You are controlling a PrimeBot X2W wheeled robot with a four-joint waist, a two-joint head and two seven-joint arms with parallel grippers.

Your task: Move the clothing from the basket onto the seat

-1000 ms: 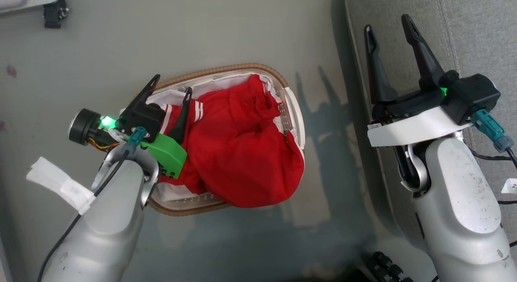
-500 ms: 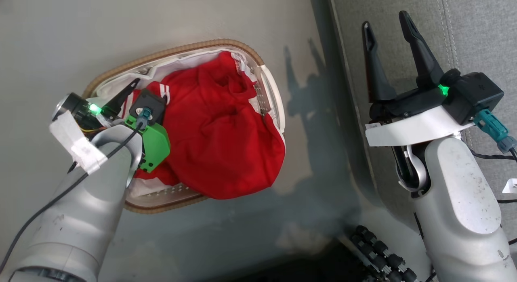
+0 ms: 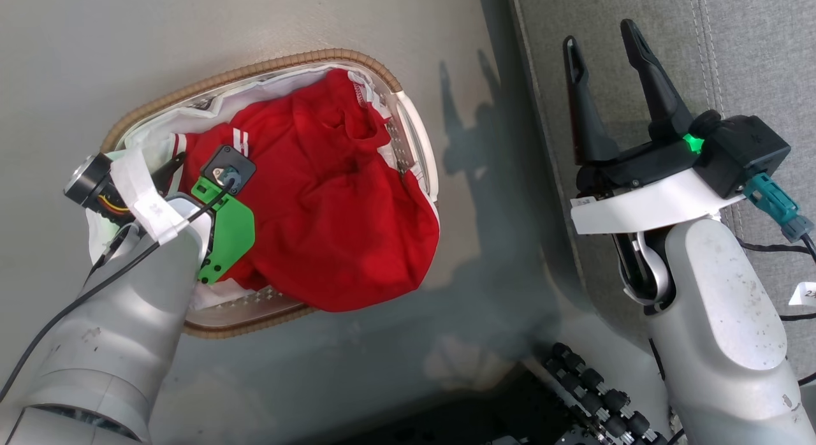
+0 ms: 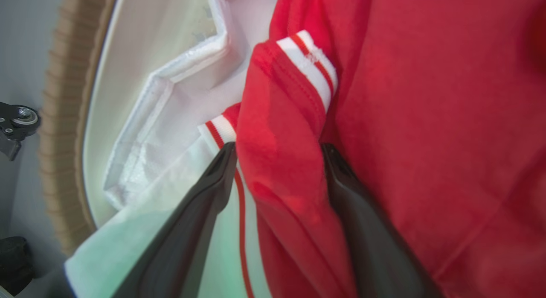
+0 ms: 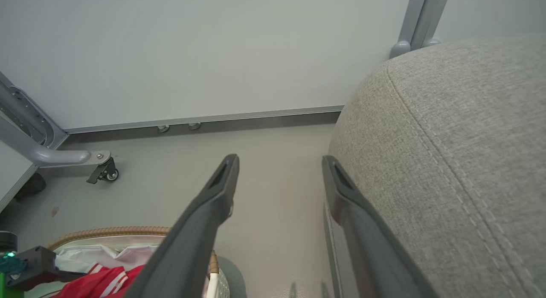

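The clothing [image 3: 331,222] lies heaped in the basket [image 3: 255,72], which stands on the floor [image 3: 191,30] just beside the seat [image 3: 752,50], with a strip of bare floor between them. The red fabric fills most of the basket and spills over the rim at the end nearer the seat. A white liner [image 4: 170,101] shows along the basket's far and left sides.

The left gripper [image 4: 278,148] is down in the left end of the basket. Its fingers are spread wide, and a fold of red cloth stands between them. One finger lies against the white and red-striped part of the garment, the other against the plain red. The fold is not pinched, so nothing is held. A cuff with red and white stripes [image 4: 309,67] sits just past the fingertips.

The right gripper [image 3: 599,37] hangs over the edge of the seat, well apart from the basket. Its fingers are wide apart and hold nothing. In the right wrist view the seat's rounded edge and stitched seam rise on the right, bare floor shows between the fingers, and a corner of the basket shows at lower left
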